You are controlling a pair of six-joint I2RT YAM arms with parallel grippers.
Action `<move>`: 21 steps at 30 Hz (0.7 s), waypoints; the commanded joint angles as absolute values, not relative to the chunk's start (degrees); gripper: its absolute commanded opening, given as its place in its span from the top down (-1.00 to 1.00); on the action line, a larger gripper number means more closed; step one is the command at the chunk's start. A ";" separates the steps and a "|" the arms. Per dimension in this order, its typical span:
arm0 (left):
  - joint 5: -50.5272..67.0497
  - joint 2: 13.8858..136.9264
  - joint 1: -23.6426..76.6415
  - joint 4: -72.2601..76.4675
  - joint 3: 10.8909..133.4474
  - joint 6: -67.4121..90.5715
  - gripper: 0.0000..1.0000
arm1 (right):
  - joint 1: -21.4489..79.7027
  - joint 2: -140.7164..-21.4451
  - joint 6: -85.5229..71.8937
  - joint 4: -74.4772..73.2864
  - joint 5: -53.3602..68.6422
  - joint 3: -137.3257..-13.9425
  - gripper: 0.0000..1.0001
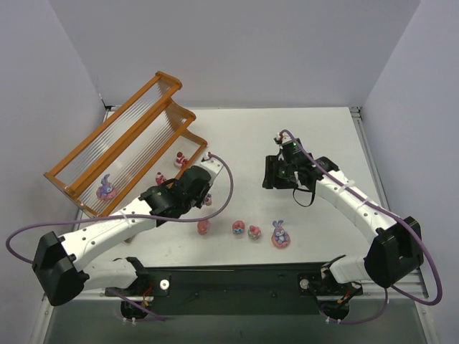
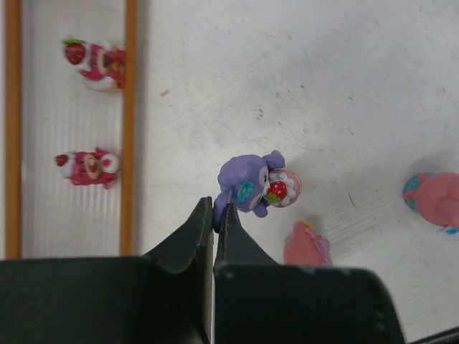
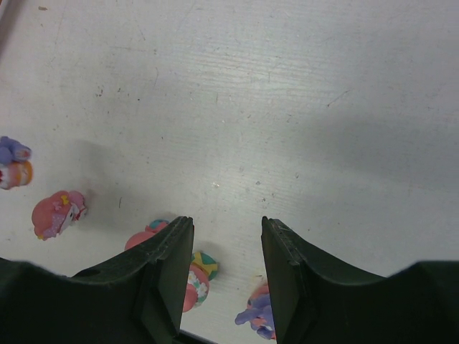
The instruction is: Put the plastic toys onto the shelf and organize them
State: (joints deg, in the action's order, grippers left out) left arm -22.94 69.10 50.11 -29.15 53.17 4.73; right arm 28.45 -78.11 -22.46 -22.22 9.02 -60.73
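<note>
My left gripper is shut on the edge of a purple toy with a strawberry, well above the table just right of the shelf's front rail. In the top view that gripper sits beside the orange-brown shelf. Two red-pink toys lie on the lowest tier, and a purple-pink toy stands on a higher tier. My right gripper is open and empty above the table. Several toys lie in a row near the front.
A pink toy lies below my left fingers, and another pink toy lies farther right. Under the right gripper is bare table. The right arm crosses the right half of the table. Grey walls enclose it.
</note>
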 commanded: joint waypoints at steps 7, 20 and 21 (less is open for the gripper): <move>-45.51 67.67 48.17 -44.46 72.22 4.04 1.00 | 27.86 -77.08 -21.97 -23.99 7.91 -61.52 0.14; -36.57 61.53 31.47 -45.62 75.33 -7.37 1.00 | 27.86 -77.08 -21.80 -23.82 8.09 -61.35 0.14; -35.87 61.35 30.33 -45.01 74.97 -8.17 1.00 | 27.86 -77.25 -21.71 -23.99 8.09 -61.43 0.14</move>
State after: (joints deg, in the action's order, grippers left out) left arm -38.30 63.72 33.32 -46.81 73.82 -2.87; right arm 28.14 -78.11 -22.44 -22.22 8.95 -60.73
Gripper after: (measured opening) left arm 0.044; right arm 0.434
